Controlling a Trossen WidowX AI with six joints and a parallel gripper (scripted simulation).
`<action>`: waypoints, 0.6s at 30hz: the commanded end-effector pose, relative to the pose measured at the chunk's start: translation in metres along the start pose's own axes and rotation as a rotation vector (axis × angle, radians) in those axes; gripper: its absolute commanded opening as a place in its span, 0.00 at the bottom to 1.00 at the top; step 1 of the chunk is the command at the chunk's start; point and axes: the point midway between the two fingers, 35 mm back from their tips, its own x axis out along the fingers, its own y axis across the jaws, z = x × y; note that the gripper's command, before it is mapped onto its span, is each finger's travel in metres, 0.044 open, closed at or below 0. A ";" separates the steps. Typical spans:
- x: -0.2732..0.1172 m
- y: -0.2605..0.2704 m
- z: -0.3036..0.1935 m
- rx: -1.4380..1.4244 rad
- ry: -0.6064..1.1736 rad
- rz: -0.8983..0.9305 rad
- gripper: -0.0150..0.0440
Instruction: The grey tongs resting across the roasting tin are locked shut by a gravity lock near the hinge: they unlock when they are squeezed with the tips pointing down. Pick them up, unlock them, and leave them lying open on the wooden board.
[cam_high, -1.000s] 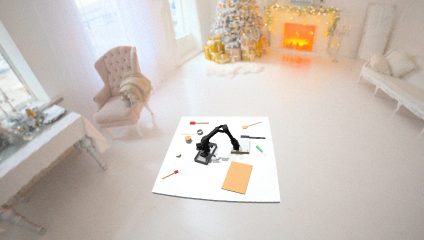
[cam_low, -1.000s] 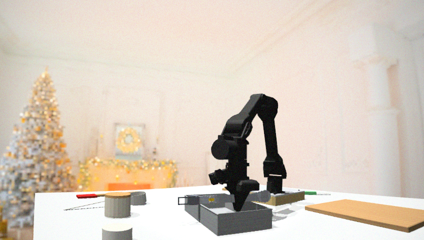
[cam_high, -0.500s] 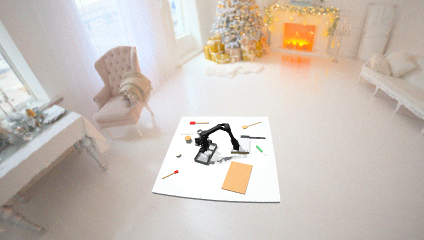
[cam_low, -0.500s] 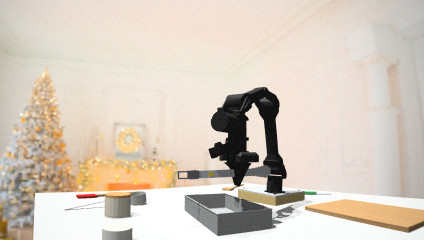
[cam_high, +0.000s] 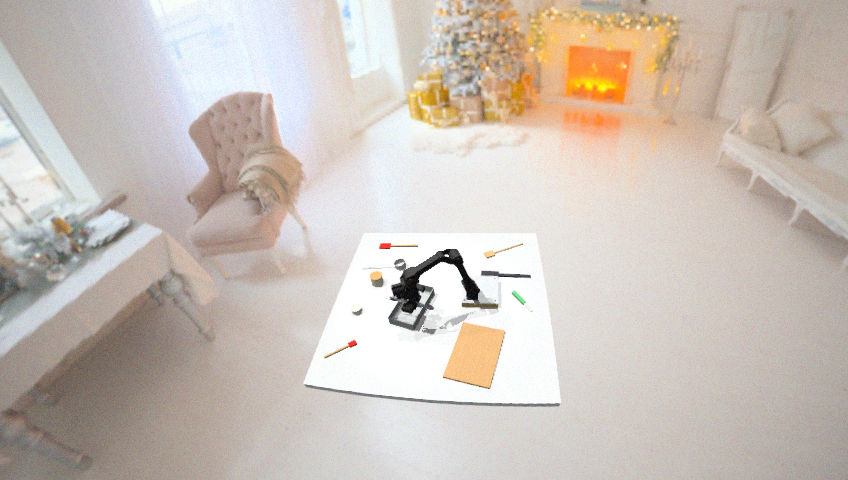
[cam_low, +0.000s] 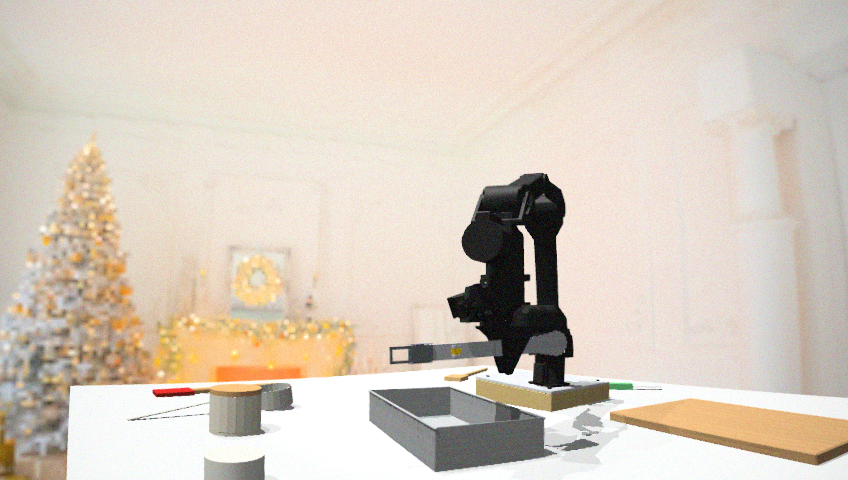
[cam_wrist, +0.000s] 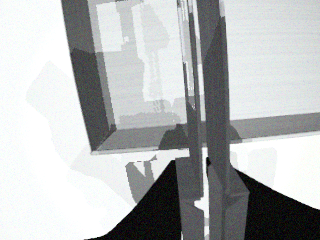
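Note:
The grey tongs (cam_low: 437, 352) (cam_wrist: 218, 100) (cam_high: 427, 306) hang nearly level above the roasting tin (cam_low: 490, 446) (cam_high: 401, 323) (cam_wrist: 82, 75), clear of its rim. Their loop end points left in the exterior view and their broad tips point right. My gripper (cam_low: 506, 369) (cam_wrist: 192, 166) is shut on the tongs, on the part towards the tips, with one black finger on each side. The two arms lie close together with a narrow gap. The lock's state cannot be made out. The wooden board (cam_high: 474, 356) (cam_low: 726, 423) lies flat with nothing on it.
The arm's base block (cam_high: 480, 305) (cam_low: 517, 395) stands behind the board. An orange-topped pot (cam_high: 376, 279) (cam_low: 235, 411) and a white-topped pot (cam_high: 356, 309) (cam_low: 233, 468) stand to the left of the tin. A dark spatula (cam_high: 505, 274) and a green-handled tool (cam_high: 518, 297) lie past the base.

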 end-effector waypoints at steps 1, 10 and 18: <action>-0.001 0.018 -0.014 -0.059 -0.004 0.002 0.00; -0.003 0.055 -0.055 -0.204 -0.002 0.007 0.00; -0.004 0.083 -0.095 -0.334 0.001 0.014 0.00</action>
